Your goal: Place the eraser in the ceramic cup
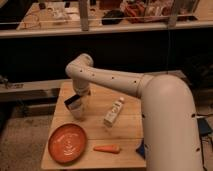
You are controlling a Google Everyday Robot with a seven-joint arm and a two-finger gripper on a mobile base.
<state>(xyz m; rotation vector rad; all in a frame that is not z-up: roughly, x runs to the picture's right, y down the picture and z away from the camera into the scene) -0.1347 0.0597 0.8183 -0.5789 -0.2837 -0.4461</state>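
Note:
The small white ceramic cup stands on the wooden table, left of centre. My gripper hangs right over the cup's mouth, at the end of the white arm that reaches in from the right. A dark part at the gripper hides the cup's rim. The eraser does not show as a separate thing.
An orange plate lies at the front left. A white bottle with a label lies on its side right of the cup. An orange carrot lies near the front edge. A blue object sits at the front right edge.

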